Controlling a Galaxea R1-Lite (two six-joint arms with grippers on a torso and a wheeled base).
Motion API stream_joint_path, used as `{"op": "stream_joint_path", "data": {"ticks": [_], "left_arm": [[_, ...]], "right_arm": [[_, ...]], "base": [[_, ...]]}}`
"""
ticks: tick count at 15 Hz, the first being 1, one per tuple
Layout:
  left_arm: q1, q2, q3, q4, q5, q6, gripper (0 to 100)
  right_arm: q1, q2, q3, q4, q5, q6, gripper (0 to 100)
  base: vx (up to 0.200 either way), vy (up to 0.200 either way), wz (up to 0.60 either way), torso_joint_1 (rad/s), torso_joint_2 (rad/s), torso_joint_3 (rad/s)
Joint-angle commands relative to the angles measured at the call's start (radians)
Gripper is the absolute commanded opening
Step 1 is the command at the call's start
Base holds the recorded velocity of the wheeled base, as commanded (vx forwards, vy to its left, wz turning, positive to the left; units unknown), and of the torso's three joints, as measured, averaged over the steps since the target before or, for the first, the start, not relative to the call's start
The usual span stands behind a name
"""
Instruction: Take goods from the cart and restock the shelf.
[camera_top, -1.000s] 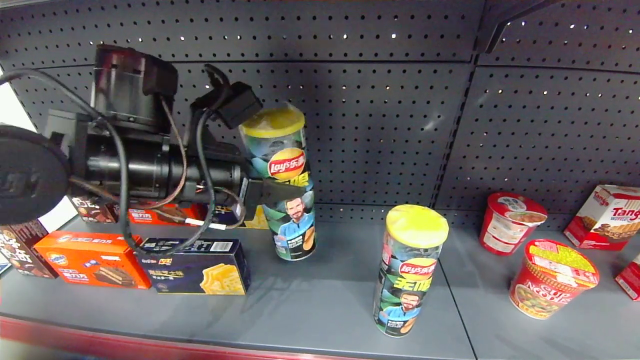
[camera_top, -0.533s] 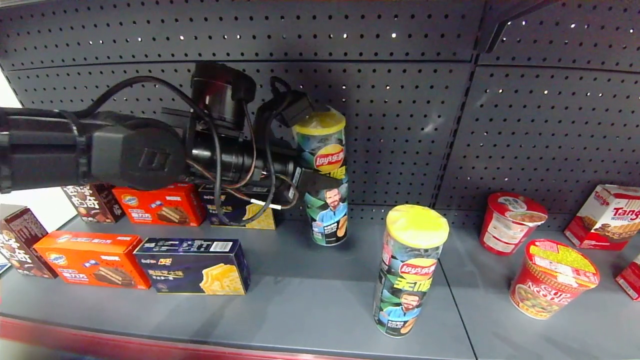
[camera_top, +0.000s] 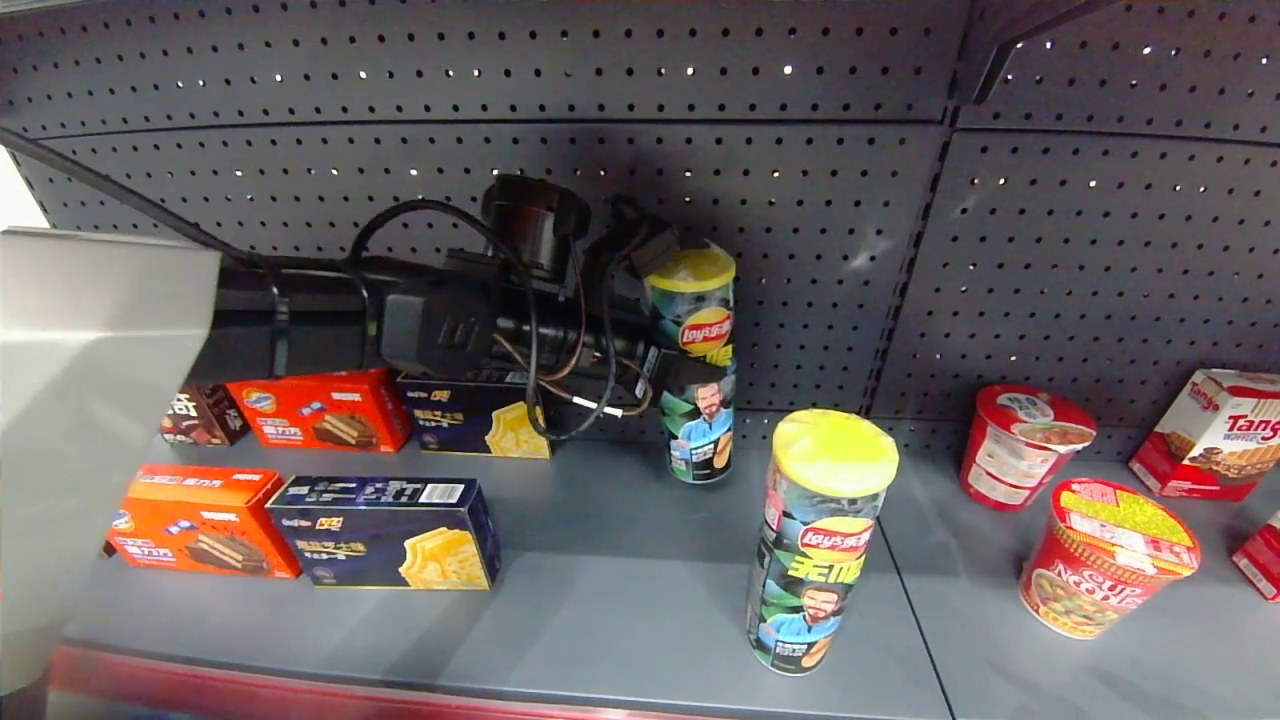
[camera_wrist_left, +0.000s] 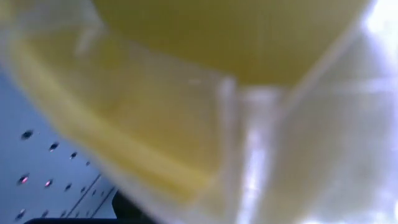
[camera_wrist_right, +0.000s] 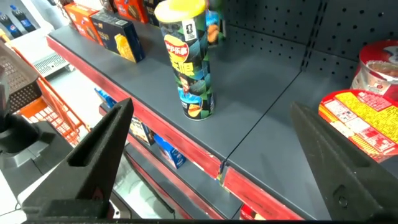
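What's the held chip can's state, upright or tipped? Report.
Upright: the chip can in the left pincer has its yellow lid on top.

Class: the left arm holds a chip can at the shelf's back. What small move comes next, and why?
Probably open the left tool and release: the chip can stands upright near the pegboard, its base seemingly down on the shelf.

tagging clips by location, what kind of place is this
Most likely a shop aisle, real or mock: a grey shelf with a pegboard back holds packaged snacks in rows, such as a chip can, cup noodles and biscuit boxes, and an orange wire cart stands nearby.
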Motion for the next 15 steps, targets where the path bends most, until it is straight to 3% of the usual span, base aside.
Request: {"op": "stream_joint_path", "data": {"ticks": [1,15], "left_arm": [[0.002,0.056,-0.025,0.001,-0.001,0.001,0],[-0.018,0.165,-0.143,0.006,-0.001,0.002,0]], "right_arm": [[0.0,0.005,-0.009,0.0,0.0,0.0,100],[-0.002,0.003,-0.003,0.013,0.0,0.0,100]], "base": [[0.0,0.0,0.0,0.0,0.0,0.0],[0.0,0.0,0.0,0.0,0.0,0.0]]}}
